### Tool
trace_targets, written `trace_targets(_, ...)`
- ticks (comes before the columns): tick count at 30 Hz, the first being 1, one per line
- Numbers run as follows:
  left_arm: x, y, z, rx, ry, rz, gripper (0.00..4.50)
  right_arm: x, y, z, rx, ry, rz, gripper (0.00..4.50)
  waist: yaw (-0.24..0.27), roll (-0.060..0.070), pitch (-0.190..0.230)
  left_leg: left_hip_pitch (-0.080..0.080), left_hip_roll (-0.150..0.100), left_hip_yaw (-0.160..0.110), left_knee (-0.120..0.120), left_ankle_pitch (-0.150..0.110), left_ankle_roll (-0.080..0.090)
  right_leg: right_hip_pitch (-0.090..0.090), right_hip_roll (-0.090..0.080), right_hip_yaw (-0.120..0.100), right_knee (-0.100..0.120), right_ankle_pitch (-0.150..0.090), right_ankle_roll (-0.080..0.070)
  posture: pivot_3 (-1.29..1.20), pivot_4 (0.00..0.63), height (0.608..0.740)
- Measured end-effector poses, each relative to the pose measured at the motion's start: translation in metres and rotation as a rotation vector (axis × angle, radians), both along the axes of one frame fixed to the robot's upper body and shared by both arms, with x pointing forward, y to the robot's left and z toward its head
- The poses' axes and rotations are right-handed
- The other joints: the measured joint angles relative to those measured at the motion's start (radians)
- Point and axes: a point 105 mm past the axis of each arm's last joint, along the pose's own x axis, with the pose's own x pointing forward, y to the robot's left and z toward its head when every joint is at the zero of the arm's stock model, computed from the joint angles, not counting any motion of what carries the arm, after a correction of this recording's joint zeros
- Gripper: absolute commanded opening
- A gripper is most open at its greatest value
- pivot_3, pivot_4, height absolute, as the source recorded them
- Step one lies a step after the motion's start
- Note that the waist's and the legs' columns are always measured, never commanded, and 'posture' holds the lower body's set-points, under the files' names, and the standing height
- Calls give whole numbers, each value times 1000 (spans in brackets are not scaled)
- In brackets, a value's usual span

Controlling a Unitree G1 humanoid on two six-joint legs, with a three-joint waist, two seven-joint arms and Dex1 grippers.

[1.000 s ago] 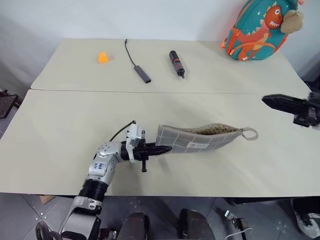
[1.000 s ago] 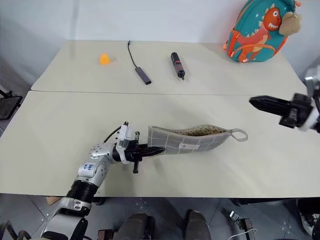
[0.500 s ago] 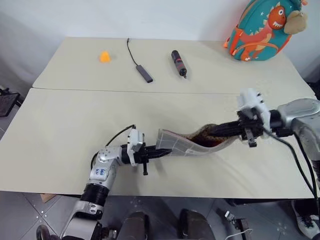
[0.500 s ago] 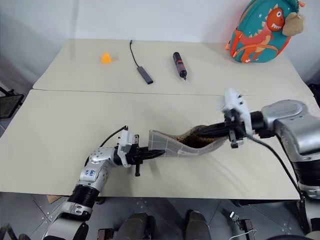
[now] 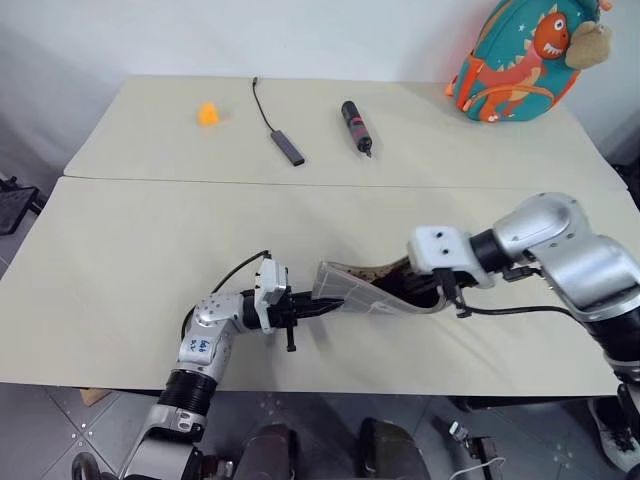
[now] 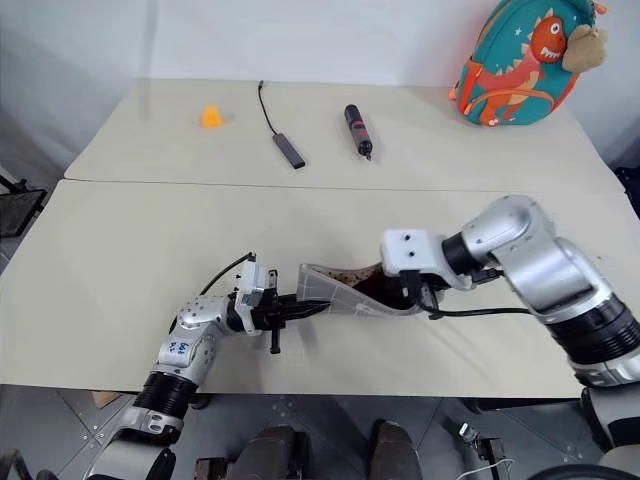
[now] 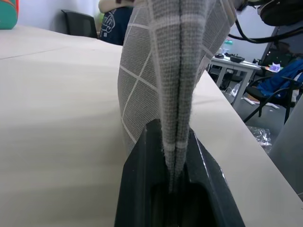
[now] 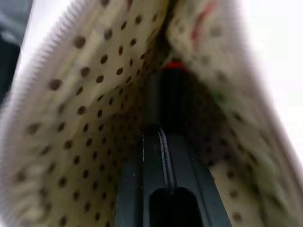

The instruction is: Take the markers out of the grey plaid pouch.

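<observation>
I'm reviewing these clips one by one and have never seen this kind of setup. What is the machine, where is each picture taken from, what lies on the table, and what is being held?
This is a humanoid robot with two arms, each ending in a two-fingered black pincer. The two wide pictures come from cameras in its head, looking down over a pale table. The two close pictures come from cameras on its wrists, looking along the fingers.

The left pincer is shut on one end of the grey plaid pouch; the left wrist view shows the fabric pinched between the fingers. The right pincer is closed and reaches into the pouch's open mouth, where the right wrist view shows dotted lining and something with a red tip deep inside.

Farther back lie a small orange object, a black cable with a stick-shaped end, a black pen-like tool and a dinosaur backpack.
</observation>
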Motion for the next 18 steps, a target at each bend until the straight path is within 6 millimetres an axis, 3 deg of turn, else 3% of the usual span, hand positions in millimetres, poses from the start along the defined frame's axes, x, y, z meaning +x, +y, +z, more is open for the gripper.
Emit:
trace_targets(2,-1,-1,0,2,-2,-2,0,1,-1,0,-10,-11,-7,528,1,0,0,0,0,0,0,0,0,0,0,0,0,0,0,0,150,740)
trace_targets(7,-3,-2,-3,8,-1,-7,0,2,-2,1,-21,-27,-4,2143,0,0,0,0,0,0,0,0,0,0,0,0,0,0,0,0,150,740)
trace_targets(18,-4,-3,-4,17,-4,-9,0,4,-1,-9,-74,-53,9,2143,-1,0,0,0,0,0,0,0,0,1,0,0,0,0,0,0,150,740)
